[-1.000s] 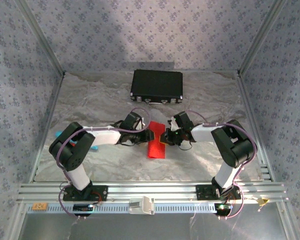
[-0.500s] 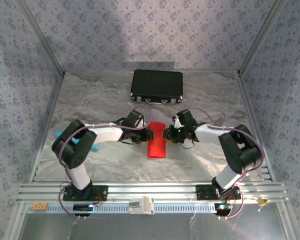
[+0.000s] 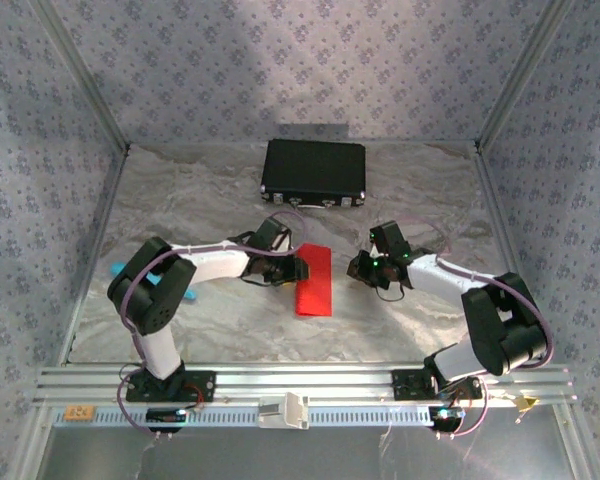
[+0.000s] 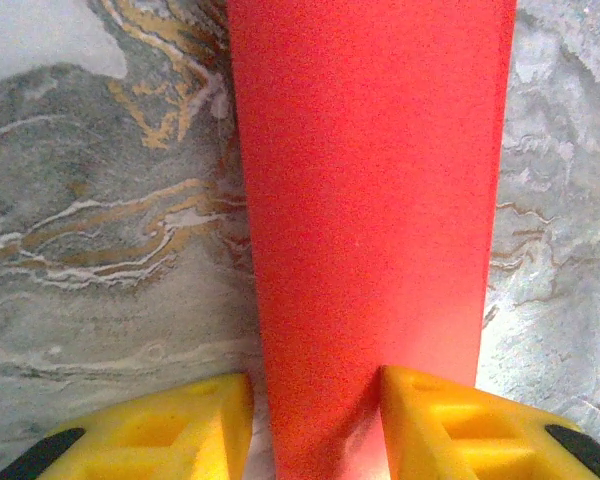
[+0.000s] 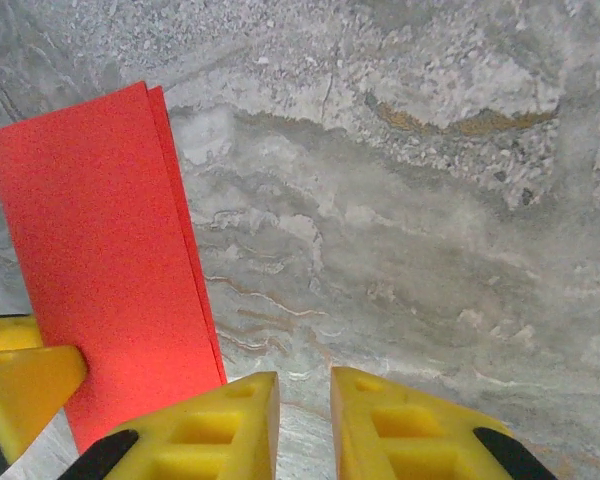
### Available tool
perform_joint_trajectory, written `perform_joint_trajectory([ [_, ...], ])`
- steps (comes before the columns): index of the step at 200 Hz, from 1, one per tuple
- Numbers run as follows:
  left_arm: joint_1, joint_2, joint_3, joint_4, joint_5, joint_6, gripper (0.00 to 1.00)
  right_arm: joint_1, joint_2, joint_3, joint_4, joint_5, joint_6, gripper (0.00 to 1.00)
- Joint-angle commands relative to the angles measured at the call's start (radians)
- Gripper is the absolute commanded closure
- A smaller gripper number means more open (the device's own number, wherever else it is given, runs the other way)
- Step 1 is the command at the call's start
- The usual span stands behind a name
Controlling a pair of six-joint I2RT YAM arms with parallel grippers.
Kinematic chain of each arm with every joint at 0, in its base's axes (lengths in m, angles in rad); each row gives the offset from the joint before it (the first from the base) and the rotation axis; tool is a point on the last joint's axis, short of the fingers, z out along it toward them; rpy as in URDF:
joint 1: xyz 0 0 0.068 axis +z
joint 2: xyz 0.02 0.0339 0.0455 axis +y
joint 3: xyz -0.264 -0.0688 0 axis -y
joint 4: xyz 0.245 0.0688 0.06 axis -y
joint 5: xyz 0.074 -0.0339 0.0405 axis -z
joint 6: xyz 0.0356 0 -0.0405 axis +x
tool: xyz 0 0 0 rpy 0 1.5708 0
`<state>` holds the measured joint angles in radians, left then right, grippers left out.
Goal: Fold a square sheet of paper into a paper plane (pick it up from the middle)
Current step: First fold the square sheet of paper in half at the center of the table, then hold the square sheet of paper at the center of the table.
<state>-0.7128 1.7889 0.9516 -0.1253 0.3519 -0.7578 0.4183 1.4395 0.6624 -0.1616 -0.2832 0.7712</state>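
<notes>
The square sheet of paper (image 3: 315, 281) is bright red and lies flat on the table, folded into a long double-layered strip (image 5: 110, 270). It has no pointed tip, so a paper plane is out of view. My left gripper (image 3: 298, 268) sits at the strip's left edge and is open. In the left wrist view the strip (image 4: 370, 200) runs between the yellow fingers (image 4: 450, 425); one finger rests over the paper and the other stands on the table beside it. My right gripper (image 3: 356, 268) hovers right of the strip, apart from it. Its jaws (image 5: 305, 420) are narrowly open over bare table.
A black rectangular case (image 3: 314, 170) lies at the back of the marbled grey table (image 3: 420, 190). A small turquoise object (image 3: 118, 268) sits at the left, behind the left arm. Patterned walls close in the sides and back.
The right gripper has let go of the strip's right edge, opened slightly and pulled back to the right. The left gripper narrowed a little and stayed at the paper.
</notes>
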Motion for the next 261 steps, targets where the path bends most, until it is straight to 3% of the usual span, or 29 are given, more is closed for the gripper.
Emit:
perform_joint_trajectory([
  [1,-0.007,0.078,0.027,-0.077,-0.059,0.062,0.6,-0.004,-0.02,-0.006,-0.023,0.017,0.013,0.78],
  [142,-0.011,0.186,0.171,-0.265,-0.122,0.138,0.6,-0.01,-0.065,-0.045,-0.007,0.007,0.016,0.76],
  [261,-0.019,0.192,0.194,-0.286,-0.163,0.137,0.57,-0.012,-0.063,-0.05,-0.002,-0.016,0.012,0.76],
])
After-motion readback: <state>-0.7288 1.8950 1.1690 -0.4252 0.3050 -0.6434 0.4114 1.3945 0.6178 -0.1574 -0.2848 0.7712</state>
